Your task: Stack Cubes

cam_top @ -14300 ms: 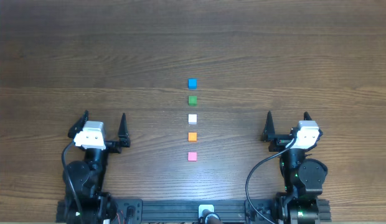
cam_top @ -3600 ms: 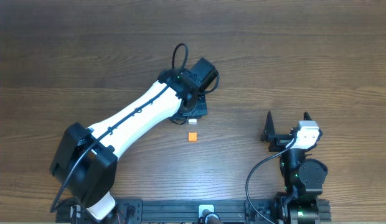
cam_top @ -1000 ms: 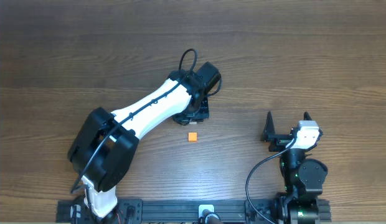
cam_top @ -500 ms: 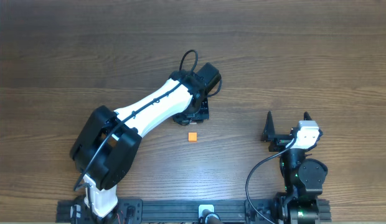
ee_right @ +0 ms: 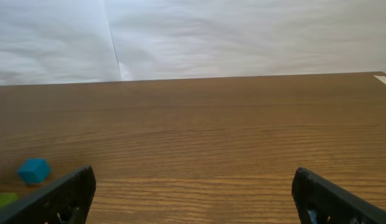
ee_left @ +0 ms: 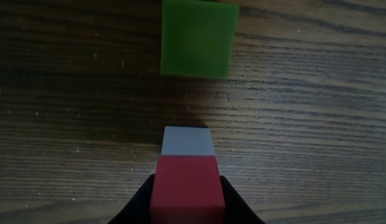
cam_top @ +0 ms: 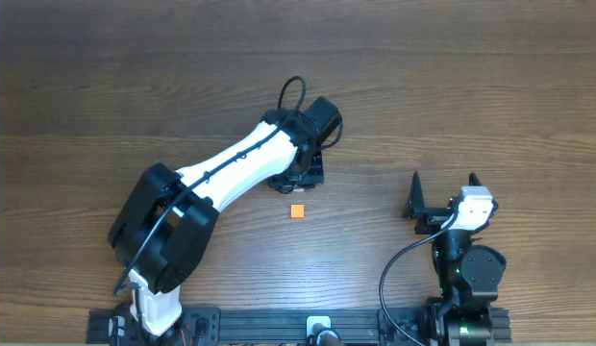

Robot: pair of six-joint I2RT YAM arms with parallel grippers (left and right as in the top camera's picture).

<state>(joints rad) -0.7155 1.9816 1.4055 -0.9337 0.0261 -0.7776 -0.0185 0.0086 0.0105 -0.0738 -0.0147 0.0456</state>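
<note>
Pink on white, that's the picture right now: the left gripper point(ee_left: 187, 204) has its jaws clamped on the sides of the pink cube point(ee_left: 187, 185), and directly under it sits the white cube point(ee_left: 188, 140), one pale face peeking out past the pink edge. Whether pink is already resting on white or hangs a hair above it, I can't tell. From above, the left gripper point(cam_top: 304, 174) is at 12 o'clock from the orange cube point(cam_top: 297, 211), close by, out in the middle of the wooden table point(cam_top: 471, 77). So I'd call this the first tier, nearly made but not let go. By my reading plenty is left: orange lies alone on the wood, the green cube point(ee_left: 198, 38) sits flat just past the white one with bare grain between them, and the blue cube point(ee_right: 34, 170) stands on its own farther along. The right gripper point(cam_top: 442, 197) is parked at 3 o'clock from the orange cube, well apart, jaws spread wide and holding nothing. The pink cube looks square to the white beneath it, edges running parallel, small, matte and crisp-cornered.
</note>
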